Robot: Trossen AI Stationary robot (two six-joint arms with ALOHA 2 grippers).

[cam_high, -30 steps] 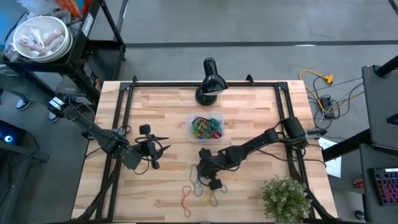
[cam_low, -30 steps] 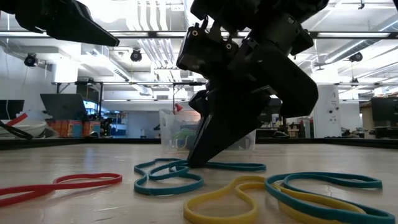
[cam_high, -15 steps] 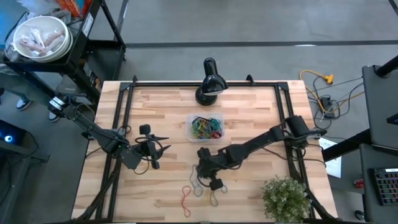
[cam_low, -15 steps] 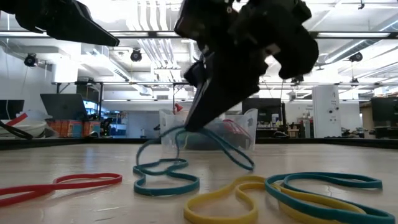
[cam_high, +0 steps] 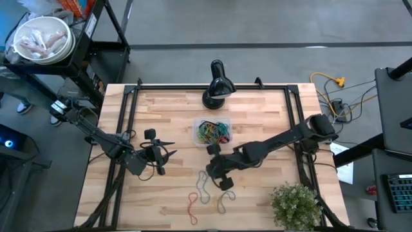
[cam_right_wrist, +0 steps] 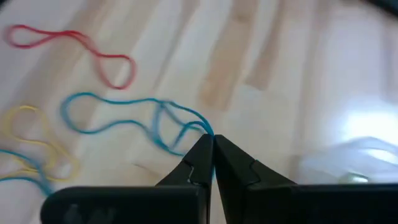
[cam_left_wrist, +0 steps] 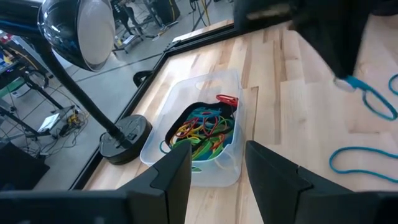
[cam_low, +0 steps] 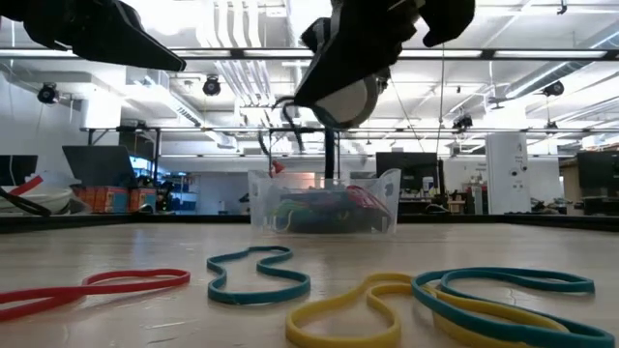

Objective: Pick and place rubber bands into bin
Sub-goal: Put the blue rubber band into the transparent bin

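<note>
Wood table (cam_high: 167, 109); right end effector (cam_right_wrist: 211, 149) clenched on blue rubber band (cam_right_wrist: 168, 121), lifted, blurred; left end effector (cam_left_wrist: 214, 165) released.

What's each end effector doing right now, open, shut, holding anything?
Left end effector: open, empty, waiting at the table's left side.
Right end effector: shut on a blue rubber band, lifted off the table.

Beyond my pincer, at the far edge of the wooden table (cam_high: 174, 109), stands a black desk lamp (cam_high: 217, 84) with its round base on the planks and its glossy head bent over. Nearer than my pincer, at the table's front right corner, sits a small green potted plant (cam_high: 295, 203). Off the table, far to my left and well apart, a round white bowl (cam_high: 42, 38) rests on a dark cart. Off to my right, a yellow cable (cam_high: 329, 82) lies on the grey floor.
</note>
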